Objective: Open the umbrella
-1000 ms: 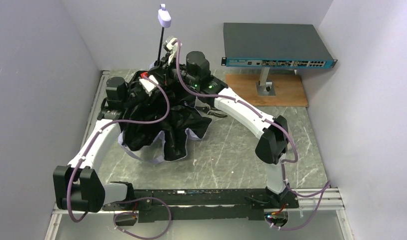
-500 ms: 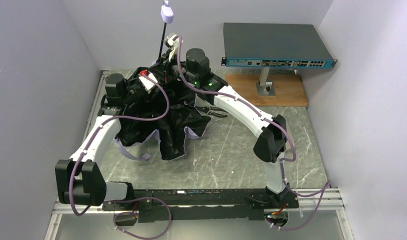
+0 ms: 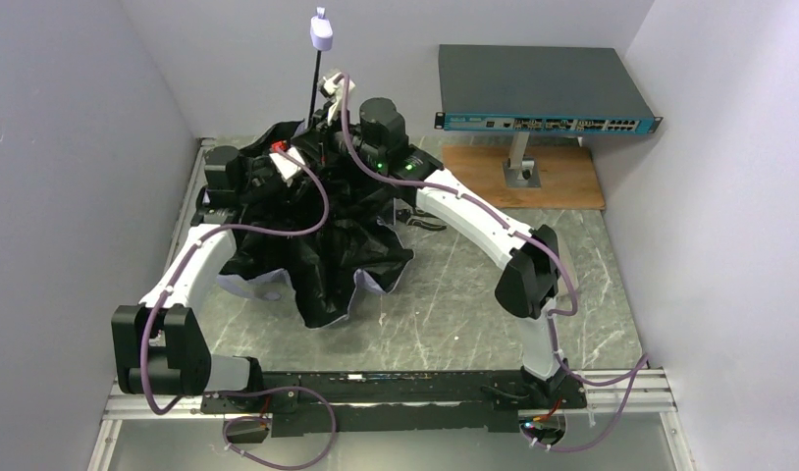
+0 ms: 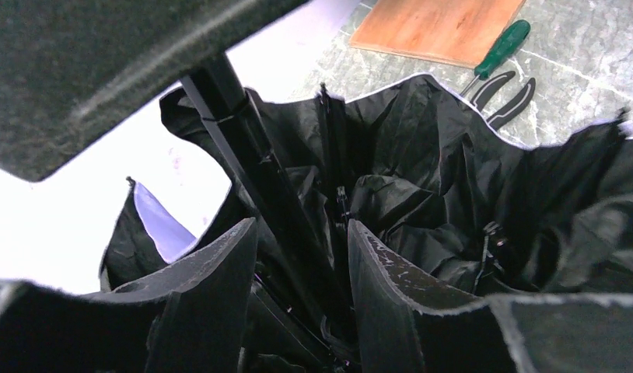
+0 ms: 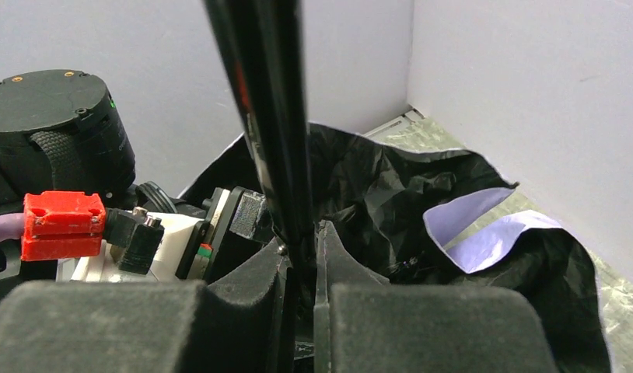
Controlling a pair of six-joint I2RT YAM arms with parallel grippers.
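The umbrella (image 3: 322, 260) stands upside down on the table, black lining up and half spread. Its thin black shaft (image 3: 314, 90) rises to the small pale lilac handle (image 3: 321, 35). My right gripper (image 3: 320, 120) is shut on the shaft (image 5: 268, 101) low down, the fingers (image 5: 251, 272) pressed to either side. My left gripper (image 3: 299, 162) sits deep in the canopy folds; in the left wrist view it (image 4: 302, 260) is part open around the shaft (image 4: 247, 148) at its base among the ribs. Pale lilac outer fabric (image 5: 484, 229) shows at the canopy's edge.
A grey network switch (image 3: 543, 88) stands on a post over a wooden board (image 3: 562, 182) at the back right. A green-handled screwdriver (image 4: 498, 48) and black pliers (image 4: 509, 95) lie just right of the canopy. Walls close in on the left, back and right.
The canopy has shifted only slightly, mostly to the left and front. Both grippers stay at the shaft; the left wrist has shifted slightly back and left.
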